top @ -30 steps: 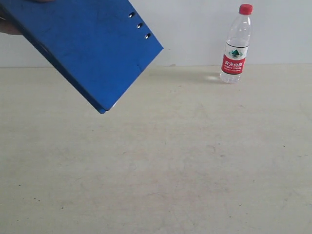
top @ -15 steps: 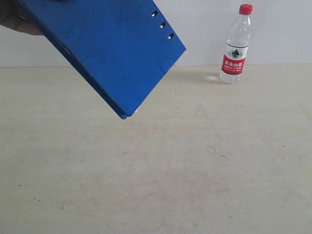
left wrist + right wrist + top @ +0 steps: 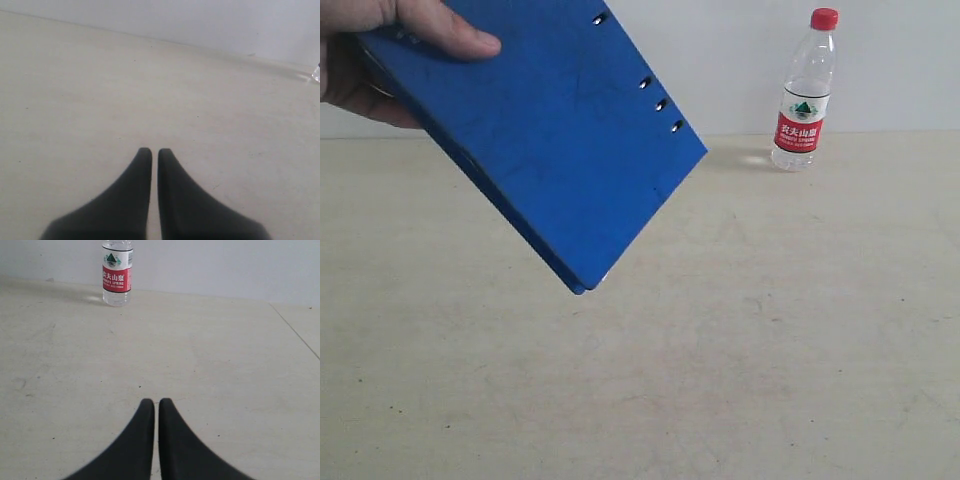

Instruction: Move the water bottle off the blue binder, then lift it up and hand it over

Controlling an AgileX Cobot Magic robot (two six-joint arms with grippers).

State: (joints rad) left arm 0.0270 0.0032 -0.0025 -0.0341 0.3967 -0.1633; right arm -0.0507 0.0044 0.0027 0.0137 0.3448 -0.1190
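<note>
The water bottle (image 3: pixel 806 92) stands upright on the table at the back right, by the wall; it shows far ahead in the right wrist view (image 3: pixel 117 273). A person's hand (image 3: pixel 380 45) holds the blue binder (image 3: pixel 545 130) tilted in the air at the upper left, with its lower corner well above the table. Neither gripper shows in the exterior view. My left gripper (image 3: pixel 154 151) is shut with nothing in it, low over bare table. My right gripper (image 3: pixel 156 403) is also shut and holds nothing, well short of the bottle.
The beige table (image 3: pixel 720 340) runs back to a white wall (image 3: pixel 740 60). A seam in the table (image 3: pixel 295 330) crosses the right wrist view. A sliver of the bottle's base (image 3: pixel 316 74) sits at the edge of the left wrist view.
The hand has brought the binder down and to the right, further into view, and the thumb now shows on its cover. The bottle has not moved.
</note>
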